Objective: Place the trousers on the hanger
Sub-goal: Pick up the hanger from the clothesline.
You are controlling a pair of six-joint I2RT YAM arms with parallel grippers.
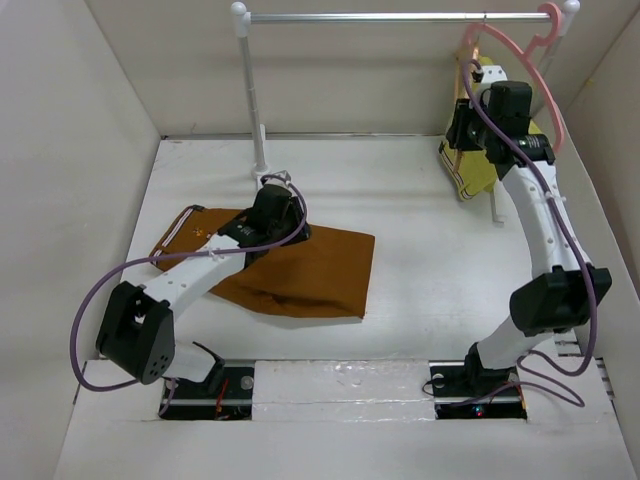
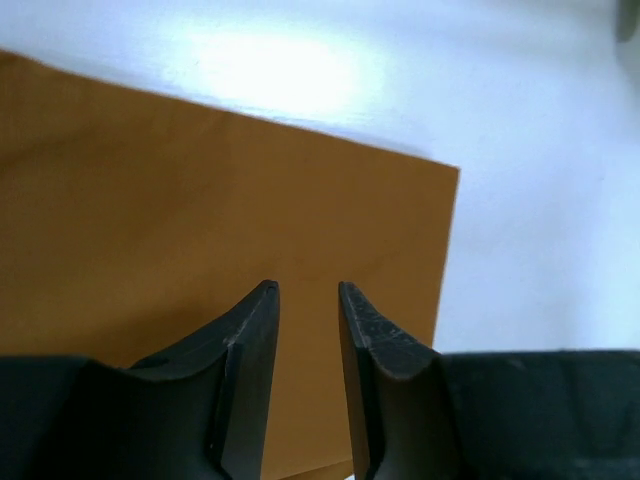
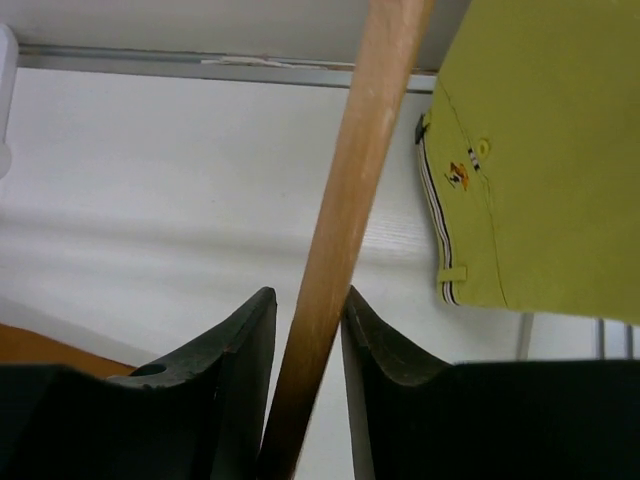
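The rust-brown trousers lie folded flat on the white table, left of centre. My left gripper hovers over their far edge. In the left wrist view its jaws stand a little apart, with only the cloth showing below the gap. My right gripper is up at the back right by the rail. In the right wrist view the light wooden bar of the hanger runs slanted between its jaws, and both fingers are still closing on it. A corner of the trousers shows at lower left.
A yellow-green garment hangs right beside the right gripper. A pink plastic hanger hooks over the metal rail, whose white post stands just behind the trousers. White walls enclose the table.
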